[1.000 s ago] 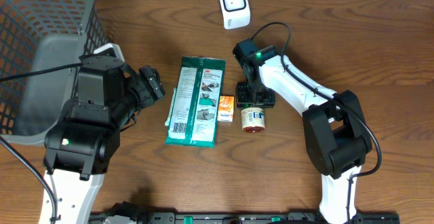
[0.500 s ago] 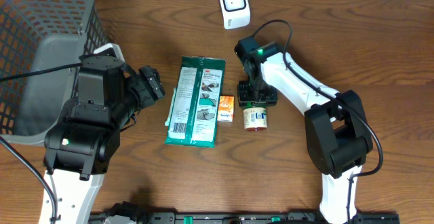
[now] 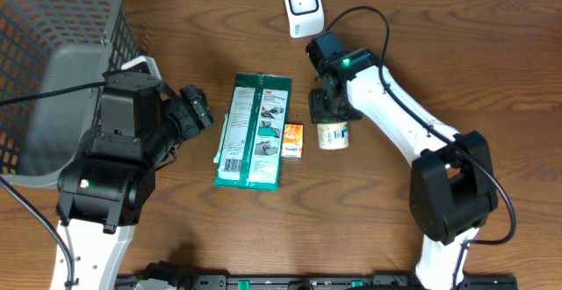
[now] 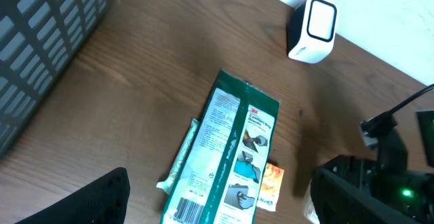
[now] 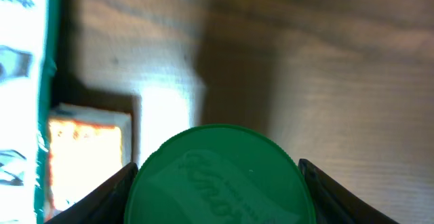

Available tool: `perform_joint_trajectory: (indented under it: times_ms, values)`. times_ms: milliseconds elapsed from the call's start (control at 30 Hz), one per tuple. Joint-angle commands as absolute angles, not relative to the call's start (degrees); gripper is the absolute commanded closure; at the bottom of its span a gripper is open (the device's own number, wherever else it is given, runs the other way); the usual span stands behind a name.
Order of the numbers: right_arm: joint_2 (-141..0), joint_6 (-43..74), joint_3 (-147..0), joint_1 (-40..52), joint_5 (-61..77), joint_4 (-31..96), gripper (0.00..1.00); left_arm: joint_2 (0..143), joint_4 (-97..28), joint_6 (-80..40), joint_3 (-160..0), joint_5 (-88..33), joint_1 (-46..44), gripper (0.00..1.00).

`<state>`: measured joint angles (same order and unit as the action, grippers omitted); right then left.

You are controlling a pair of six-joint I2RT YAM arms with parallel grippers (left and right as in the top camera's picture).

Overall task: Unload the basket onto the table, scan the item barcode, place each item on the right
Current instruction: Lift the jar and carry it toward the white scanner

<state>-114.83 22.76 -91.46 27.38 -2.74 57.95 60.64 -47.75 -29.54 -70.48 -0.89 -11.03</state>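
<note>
Jar (image 3: 333, 135) is pinched at its green lid (image 5: 218, 173) by the right gripper (image 3: 330, 117) — such a shallow hold could slip before reaching the scanner (image 3: 301, 7); the left gripper (image 3: 195, 110) gapes wide, empty

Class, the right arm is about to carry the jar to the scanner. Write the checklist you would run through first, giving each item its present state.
1. Jar held by right gripper: ok, the lid sits between the fingers.
2. Scanner standing at the far table edge: ok.
3. Table between jar and scanner bare: ok.
4. Barcode facing scanner: cannot tell.
5. Left gripper open, away from the jar: ok.
</note>
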Motion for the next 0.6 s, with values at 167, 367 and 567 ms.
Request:
perform_joint_trajectory:
  times_ms: [167, 367, 567]
  values:
    - [-111.87, 22.00, -93.06, 27.09, -8.78, 51.07, 0.53, 60.60, -47.81, -28.51, -71.37, 0.08, -10.83, 0.14]
    - [-111.87, 22.00, -93.01, 27.22, -10.57, 45.67, 0.53, 60.60, -47.81, -28.51, -71.37, 0.08, -10.83, 0.14]
    - [-111.87, 21.32, -92.99, 28.25, -16.99, 39.90, 0.53, 60.60, -47.81, -28.51, -71.37, 0.08, -10.83, 0.14]
